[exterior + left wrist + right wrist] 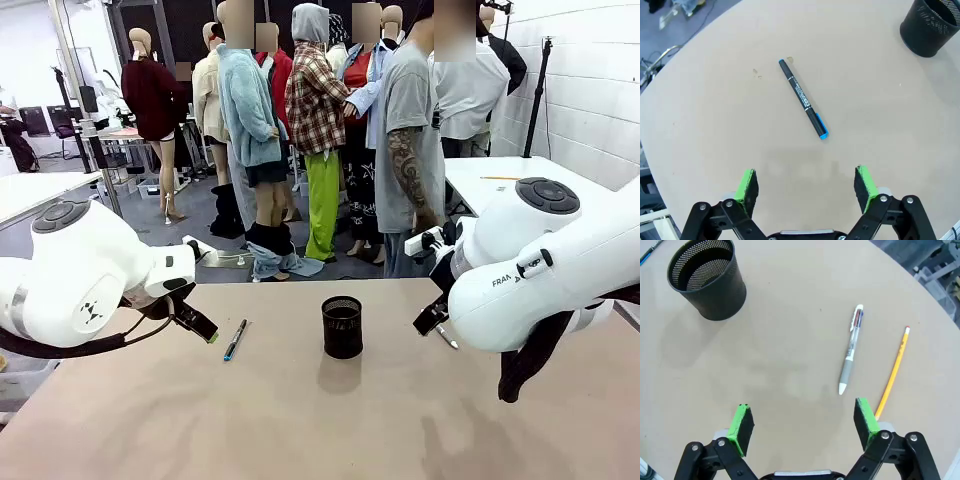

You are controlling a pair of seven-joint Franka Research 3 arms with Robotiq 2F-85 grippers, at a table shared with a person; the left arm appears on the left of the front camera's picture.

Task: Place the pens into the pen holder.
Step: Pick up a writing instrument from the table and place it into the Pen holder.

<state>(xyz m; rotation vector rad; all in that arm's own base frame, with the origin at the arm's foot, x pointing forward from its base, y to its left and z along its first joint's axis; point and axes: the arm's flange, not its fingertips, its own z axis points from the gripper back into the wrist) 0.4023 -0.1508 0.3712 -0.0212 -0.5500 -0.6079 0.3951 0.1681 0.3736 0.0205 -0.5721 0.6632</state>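
The black wire-mesh pen holder (342, 327) stands upright mid-table, also at the top right of the left wrist view (931, 26) and top left of the right wrist view (707, 278). A dark pen with a blue end (235, 339) (803, 98) lies flat on the table left of it, ahead of my open left gripper (807, 186) (207, 332). A silvery-grey pen (850, 348) (446, 337) and an orange pencil (893, 372) lie side by side on the right. My right gripper (805, 424) hovers open just short of them, holding nothing.
The tan round table (320, 420) has bare room toward the front. A person in a grey shirt (410, 140) stands at the far edge with others behind. A white table (510, 175) with a pencil stands at the back right.
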